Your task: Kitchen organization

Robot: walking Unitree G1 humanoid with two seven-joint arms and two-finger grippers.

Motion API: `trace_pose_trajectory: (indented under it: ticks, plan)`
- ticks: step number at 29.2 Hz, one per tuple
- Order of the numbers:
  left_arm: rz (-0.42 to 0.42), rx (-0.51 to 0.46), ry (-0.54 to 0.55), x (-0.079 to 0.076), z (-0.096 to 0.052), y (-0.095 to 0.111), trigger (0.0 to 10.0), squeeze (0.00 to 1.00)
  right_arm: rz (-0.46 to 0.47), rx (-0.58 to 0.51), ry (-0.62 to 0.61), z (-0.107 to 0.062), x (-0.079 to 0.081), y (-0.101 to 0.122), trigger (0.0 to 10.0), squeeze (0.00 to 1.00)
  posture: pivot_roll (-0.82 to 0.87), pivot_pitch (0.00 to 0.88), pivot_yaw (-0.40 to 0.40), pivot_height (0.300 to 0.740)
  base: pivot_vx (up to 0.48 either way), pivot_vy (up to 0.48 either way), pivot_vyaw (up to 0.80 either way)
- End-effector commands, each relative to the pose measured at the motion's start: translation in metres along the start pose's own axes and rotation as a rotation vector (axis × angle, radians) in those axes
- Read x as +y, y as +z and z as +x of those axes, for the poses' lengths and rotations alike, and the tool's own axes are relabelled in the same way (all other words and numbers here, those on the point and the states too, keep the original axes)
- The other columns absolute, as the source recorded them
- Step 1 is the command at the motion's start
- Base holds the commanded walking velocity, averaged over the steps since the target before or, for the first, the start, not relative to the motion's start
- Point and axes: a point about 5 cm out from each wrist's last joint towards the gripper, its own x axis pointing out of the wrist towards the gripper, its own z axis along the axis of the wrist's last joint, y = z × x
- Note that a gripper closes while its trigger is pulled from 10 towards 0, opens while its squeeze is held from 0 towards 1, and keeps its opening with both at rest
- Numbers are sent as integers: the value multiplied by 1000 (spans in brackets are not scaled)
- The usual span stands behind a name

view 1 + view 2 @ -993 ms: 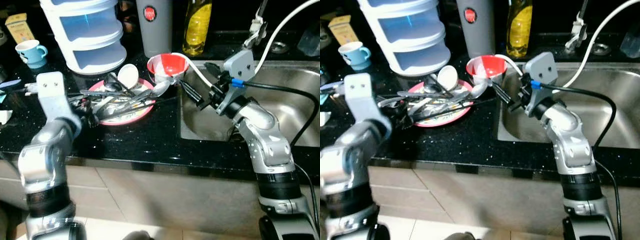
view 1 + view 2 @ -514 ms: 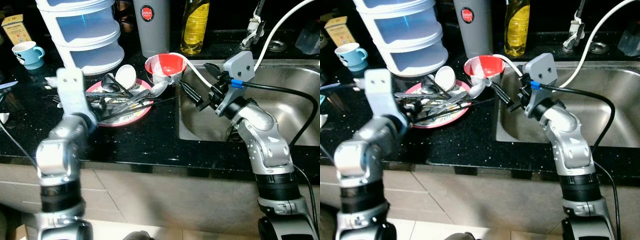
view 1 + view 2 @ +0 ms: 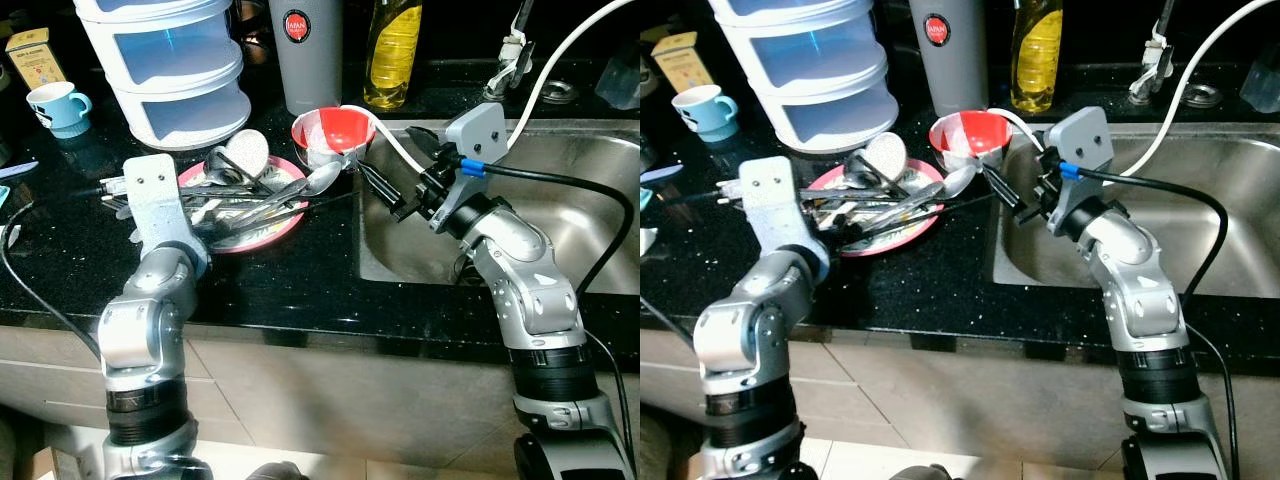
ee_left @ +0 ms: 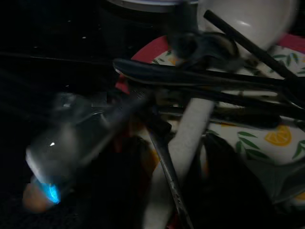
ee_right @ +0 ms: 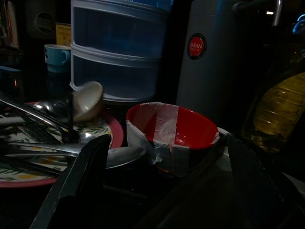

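Note:
A pink-rimmed plate (image 3: 262,232) on the black counter carries several spoons and dark utensils. My left gripper (image 4: 181,200) is low over the plate's left edge, open, with the white spoon's handle (image 4: 190,138) running between its fingers. The white spoon's bowl (image 3: 247,151) is tipped up at the plate's far side. A red bowl (image 3: 333,130) with white tape stands behind the plate, by the sink corner. My right gripper (image 3: 395,165) hovers open over the sink's left rim, pointing at the red bowl (image 5: 174,131) and holding nothing.
The steel sink (image 3: 560,200) lies to the right, with a white hose (image 3: 560,60) arching over it. Behind the plate stand a white drawer stack (image 3: 170,70), a grey tumbler (image 3: 305,50) and a yellow bottle (image 3: 392,50). A blue cup (image 3: 55,105) sits far left.
My left arm has swung right and forward onto the plate's left edge. The white spoon's bowl has stayed tipped up. The right arm has stayed put.

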Motion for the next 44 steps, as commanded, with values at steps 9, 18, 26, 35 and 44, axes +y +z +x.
trace_pose_trajectory:
  ticks: [9,18,26,35,44]
  plan:
    - [-42,-48,-44,-6,3,9,0,0,8,-12,-3,-1,3,0,10000,0,171,0,107,740,0,0,0]
    - [49,-187,-92,-8,11,42,10000,0,10,-14,-2,1,3,0,10000,0,167,0,105,740,0,0,0]
    - [204,-241,-26,7,25,67,10000,0,8,-16,-4,1,3,0,10000,0,161,0,104,740,0,0,0]
    - [106,-185,-261,12,32,90,10000,0,8,-19,-3,3,4,1,10000,0,161,0,102,740,0,0,0]
    - [451,-153,-344,22,43,88,10000,0,10,-28,-4,5,5,1,10000,0,162,0,103,740,0,0,0]
